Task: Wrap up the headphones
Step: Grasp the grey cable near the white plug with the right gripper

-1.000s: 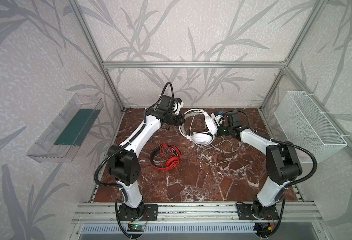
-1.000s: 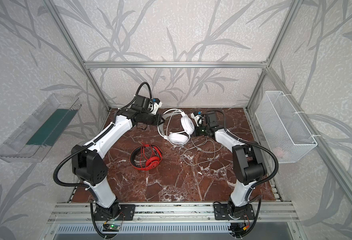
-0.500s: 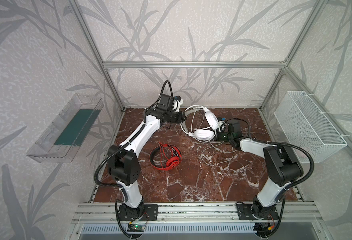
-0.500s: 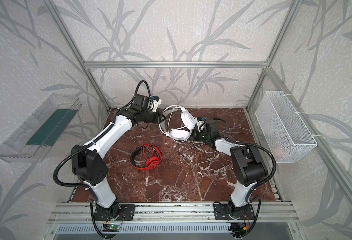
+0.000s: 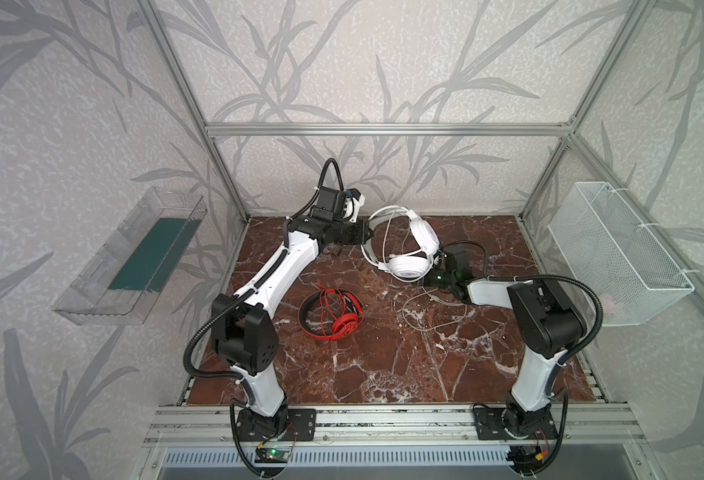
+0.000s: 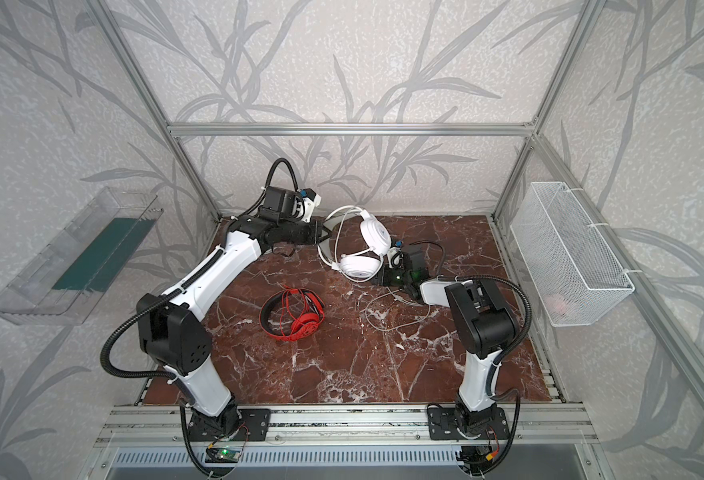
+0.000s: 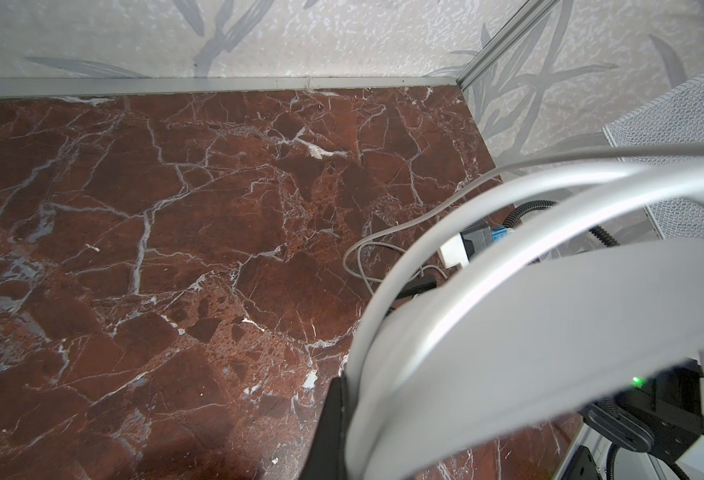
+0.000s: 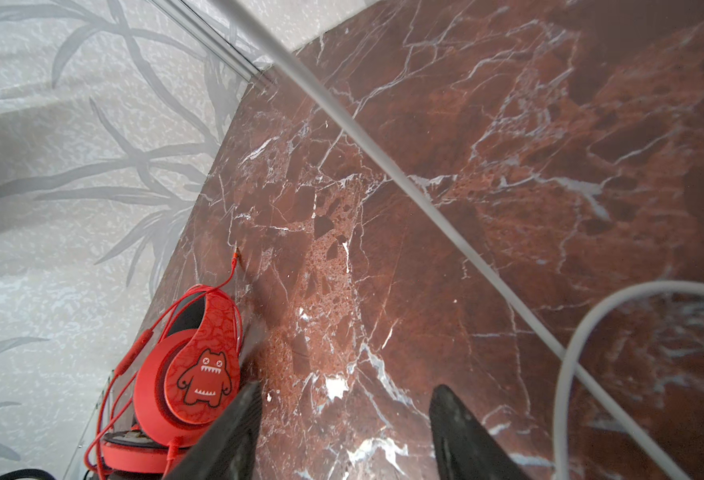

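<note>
our left gripper (image 5: 367,233) is clamped on the white headphones (image 5: 409,267); our right gripper (image 8: 344,392), jaws apart, sits nearest the loose white cable (image 8: 404,179) running crosswise ahead.

- left gripper (image 5: 365,236): tips masked by the band of the white headphones (image 5: 409,269) in both top views; the wrist view shows one black finger (image 7: 333,428), cropped.
- white headphones, left wrist view: band blurred, ear cups out of frame.
- right gripper (image 8: 342,440): fingers blurred and cropped; tips too dark to make out in both top views.
- red headphones (image 8: 192,374): lower cup cropped.
- white cable (image 8: 383,166): blurred, both ends out of frame.
- wire basket (image 5: 616,249): pale pink thing (image 5: 611,306) inside, too small to tell.
</note>
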Motion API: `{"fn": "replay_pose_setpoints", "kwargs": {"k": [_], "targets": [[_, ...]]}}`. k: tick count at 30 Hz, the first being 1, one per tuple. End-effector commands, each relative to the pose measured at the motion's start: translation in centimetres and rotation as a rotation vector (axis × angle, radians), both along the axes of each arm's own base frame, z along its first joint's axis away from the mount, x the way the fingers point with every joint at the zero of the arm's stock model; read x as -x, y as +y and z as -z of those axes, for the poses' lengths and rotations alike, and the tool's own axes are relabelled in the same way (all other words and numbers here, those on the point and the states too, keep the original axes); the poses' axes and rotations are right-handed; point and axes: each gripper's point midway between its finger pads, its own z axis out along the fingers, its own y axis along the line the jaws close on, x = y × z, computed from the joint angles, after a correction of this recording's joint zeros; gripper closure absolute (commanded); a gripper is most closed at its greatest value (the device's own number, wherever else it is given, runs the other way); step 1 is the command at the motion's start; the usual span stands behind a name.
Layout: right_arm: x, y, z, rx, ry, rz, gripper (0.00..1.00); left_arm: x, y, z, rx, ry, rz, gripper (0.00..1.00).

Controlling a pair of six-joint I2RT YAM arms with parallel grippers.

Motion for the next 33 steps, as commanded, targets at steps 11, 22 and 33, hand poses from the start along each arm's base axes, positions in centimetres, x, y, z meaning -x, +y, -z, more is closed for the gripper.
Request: {"fn": "replay_pose_setpoints", "kwargs": {"k": [11, 22, 33], "targets": [[-1.6, -1.9, -2.7, 0.211, -0.236, -0.052, 0.34, 2.3, 0.0, -5.8, 0.078, -0.086, 0.041, 1.00], [-5.2, -0.6, -2.3, 0.190, -0.255, -0.048, 0.34, 3.1, 0.1, -7.6, 0.116, -0.109, 0.034, 1.00], [-6.3, 0.5, -0.6, 0.108, -0.211, -0.039, 0.49, 3.1, 0.3, -9.3, 0.142, -0.141, 0.014, 1.00]]}}
